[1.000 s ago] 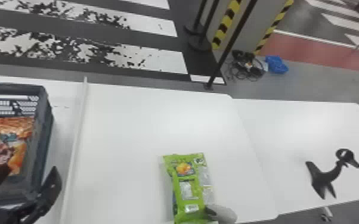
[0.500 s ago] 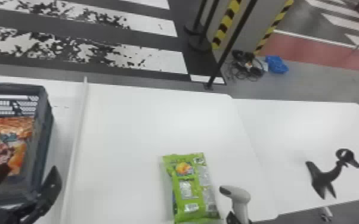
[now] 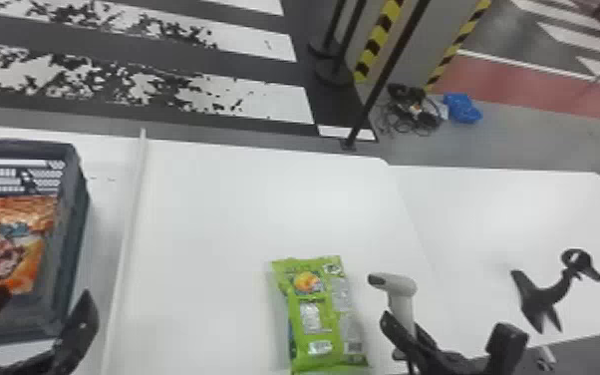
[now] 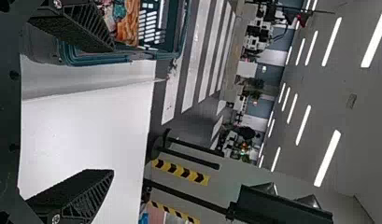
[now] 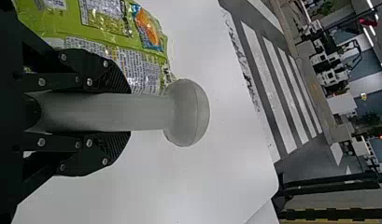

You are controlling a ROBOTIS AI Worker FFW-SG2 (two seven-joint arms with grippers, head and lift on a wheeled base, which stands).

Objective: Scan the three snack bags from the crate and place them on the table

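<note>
White surface, green bag lying at 6 o'clock, scanner in the right grip

Head view, clock read from its centre. White surface point(image 3: 264, 199) with a raised pale strip point(image 3: 129, 219) running along it. Beyond, 10 to 11 o'clock: floor with worn white stripes point(image 3: 139, 80). At 2 o'clock, on the floor, a tangle of black cables point(image 3: 408, 112) beside a crumpled blue bundle point(image 3: 463, 108).

- 6 o'clock: shiny green snack bag point(image 3: 311, 314) with an orange picture, flat on the surface.
- 5 o'clock: pale grey handheld scanner point(image 3: 401, 286), upright near the bag's right side. Right gripper point(image 3: 408, 331) has its fingers closed around the handle.
- 9 o'clock: dark plastic crate point(image 3: 72, 219), orange-red glossy snack bag point(image 3: 25, 254) inside.
- 8 o'clock: left gripper point(image 3: 45, 299), fingers spread wide, nothing between them, at the crate's near end.
- 4 o'clock: black curved stand point(image 3: 545, 299) on the surface.
</note>
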